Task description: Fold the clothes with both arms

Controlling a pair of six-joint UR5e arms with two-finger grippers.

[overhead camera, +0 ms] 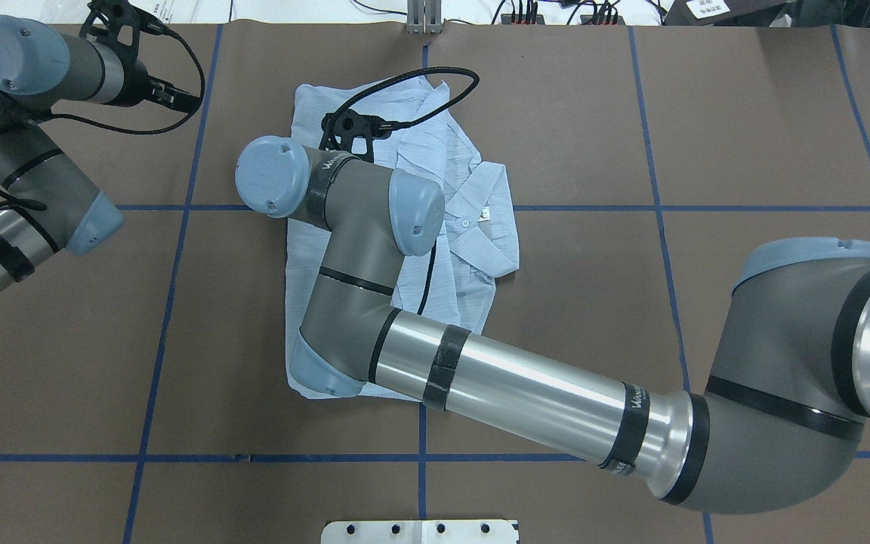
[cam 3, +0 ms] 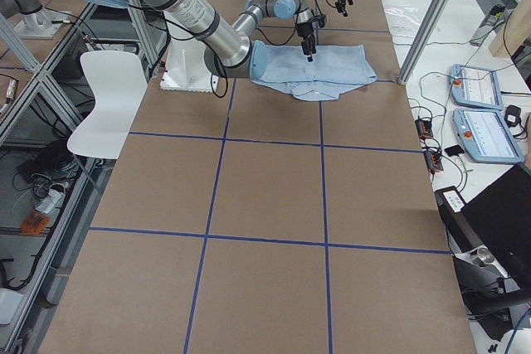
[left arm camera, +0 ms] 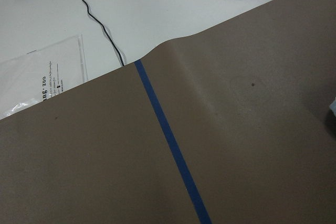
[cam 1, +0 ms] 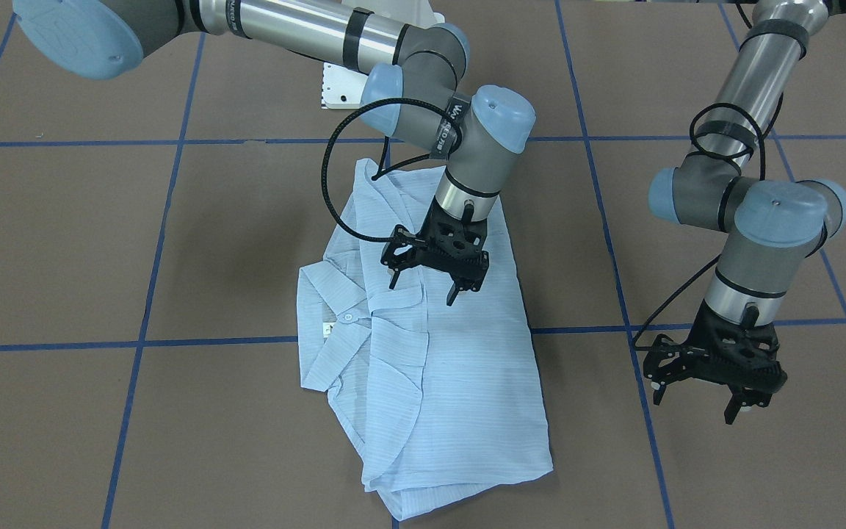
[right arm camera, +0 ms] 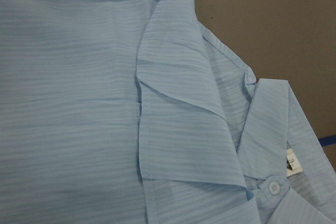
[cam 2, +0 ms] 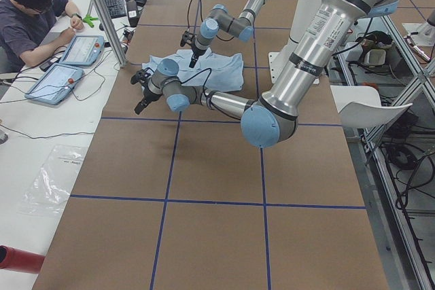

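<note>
The shirt [cam 1: 467, 367] lies flat at the middle of the table [cam 1: 63, 257], across a blue tape line [cam 1: 210, 342]. It is already partly folded, with a side panel and sleeve turned in over the body. The collar [cam 1: 327, 294] sits at one long side, its top button done up.

It looks thin, light and limp. I judge it will drape, wrinkle and slide on the smooth cover, and stacked layers may slip apart when lifted. The best holds seem to be the 2 corners of 1 short end, pinched through all layers at the folded edge, not on flat cloth.

The right gripper [cam 1: 424, 285] hangs over the shirt beside the collar, fingers spread, holding nothing. Its tips do not touch the cloth. The left gripper [cam 1: 695, 404] is over bare table just beside the shirt, fingers also apart and empty.
</note>
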